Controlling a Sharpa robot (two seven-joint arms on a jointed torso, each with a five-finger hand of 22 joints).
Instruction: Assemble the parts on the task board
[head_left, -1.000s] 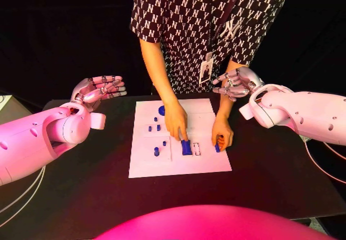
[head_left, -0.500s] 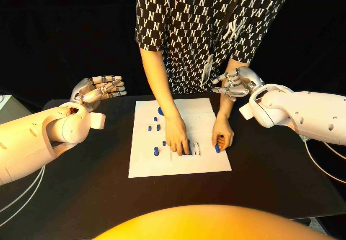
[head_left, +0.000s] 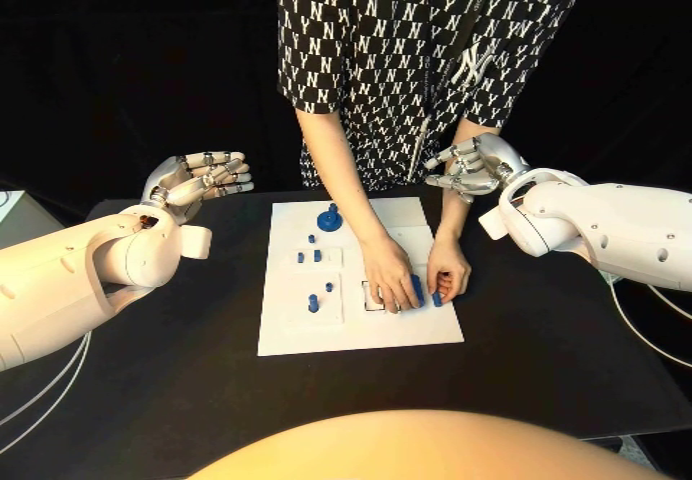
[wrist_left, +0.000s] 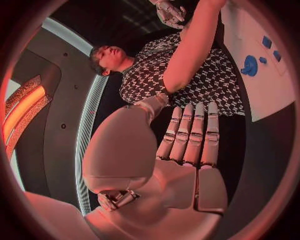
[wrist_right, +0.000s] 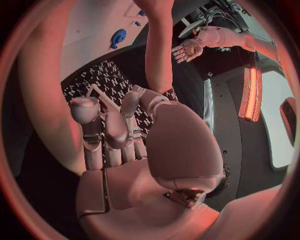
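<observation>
The white task board (head_left: 361, 330) lies in the middle of the black table. A round blue part (head_left: 330, 218) stands at its far end, and several small blue parts (head_left: 313, 302) stand along its left half. A person's two hands (head_left: 389, 285) press on the board's near right part; one covers a blue piece (head_left: 417, 290), the other touches a small blue piece (head_left: 437, 298). My left hand (head_left: 195, 178) hangs raised left of the board, fingers straight, holding nothing (wrist_left: 187, 150). My right hand (head_left: 469, 165) is raised beyond the board's far right corner, also holding nothing (wrist_right: 119, 145).
The person stands at the table's far side, both forearms (head_left: 339, 170) reaching down over the board between my hands. Bare black table (head_left: 173, 330) lies left, right and in front of the board.
The person's hand has slid right along the board's near part with the blue piece under it. The round blue part at the far end now shows. My hands have not moved.
</observation>
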